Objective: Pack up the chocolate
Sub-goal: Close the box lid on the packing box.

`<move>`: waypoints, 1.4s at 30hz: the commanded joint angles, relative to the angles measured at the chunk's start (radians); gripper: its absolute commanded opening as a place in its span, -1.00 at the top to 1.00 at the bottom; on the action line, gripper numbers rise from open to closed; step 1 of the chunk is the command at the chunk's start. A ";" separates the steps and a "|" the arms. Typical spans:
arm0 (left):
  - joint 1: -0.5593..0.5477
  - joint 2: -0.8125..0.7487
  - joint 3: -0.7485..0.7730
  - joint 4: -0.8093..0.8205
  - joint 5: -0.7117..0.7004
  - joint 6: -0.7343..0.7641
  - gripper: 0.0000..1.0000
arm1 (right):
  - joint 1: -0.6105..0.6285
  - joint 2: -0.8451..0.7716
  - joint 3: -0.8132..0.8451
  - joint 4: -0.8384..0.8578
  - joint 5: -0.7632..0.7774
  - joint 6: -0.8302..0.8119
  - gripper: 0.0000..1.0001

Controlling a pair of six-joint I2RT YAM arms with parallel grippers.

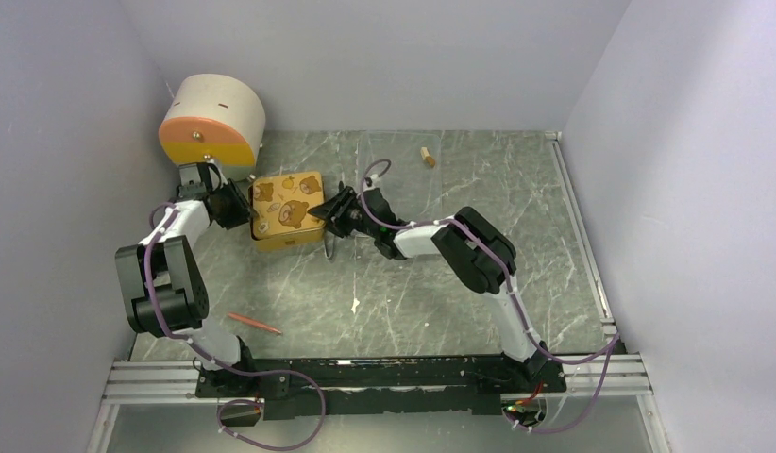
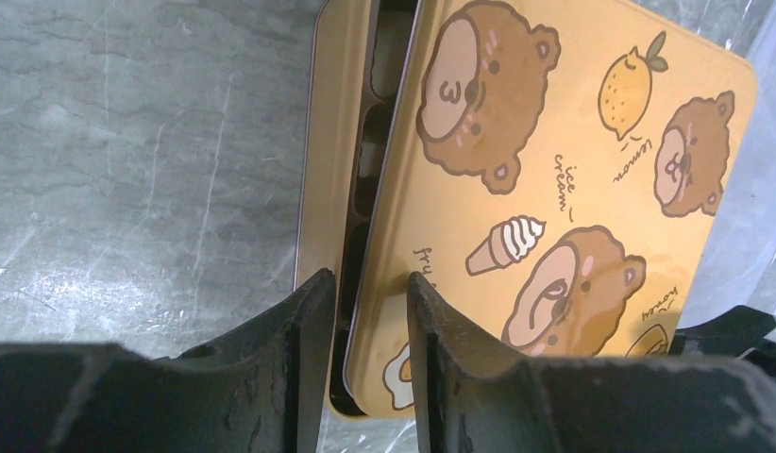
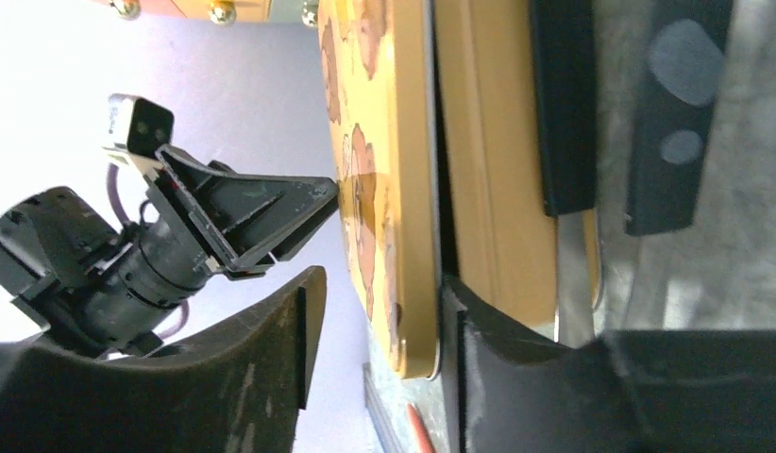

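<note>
The golden-tan box (image 1: 288, 211) lies at the back left with its bear-printed lid (image 2: 554, 170) shifted sideways over the base (image 2: 328, 142), so a dark slit of compartments shows. What is inside them is hidden. My left gripper (image 1: 248, 215) is open a little at the box's left edge. One fingertip (image 2: 313, 293) is over the base rim and the other is on the lid top. My right gripper (image 1: 329, 213) is open at the right edge, with one finger (image 3: 464, 321) in the gap under the lid (image 3: 403, 189). One tan chocolate piece (image 1: 427, 156) lies far back.
A round cream, orange and yellow container (image 1: 211, 121) stands at the back left corner. A red-orange pen (image 1: 254, 324) lies near the left arm's base. A small pale bit (image 1: 355, 305) lies mid-table. A clear plastic sheet (image 1: 403, 170) lies behind the right gripper.
</note>
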 commanded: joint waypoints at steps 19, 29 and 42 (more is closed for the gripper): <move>-0.007 0.066 0.063 -0.040 -0.062 0.028 0.31 | -0.029 -0.074 0.377 -0.800 0.105 -0.635 -0.27; -0.008 0.050 0.083 -0.056 -0.066 0.024 0.31 | -0.028 -0.106 0.368 -0.727 0.123 -0.702 -0.04; -0.008 0.050 0.126 -0.114 -0.059 0.033 0.30 | -0.018 0.032 0.509 -0.760 0.043 -0.698 0.19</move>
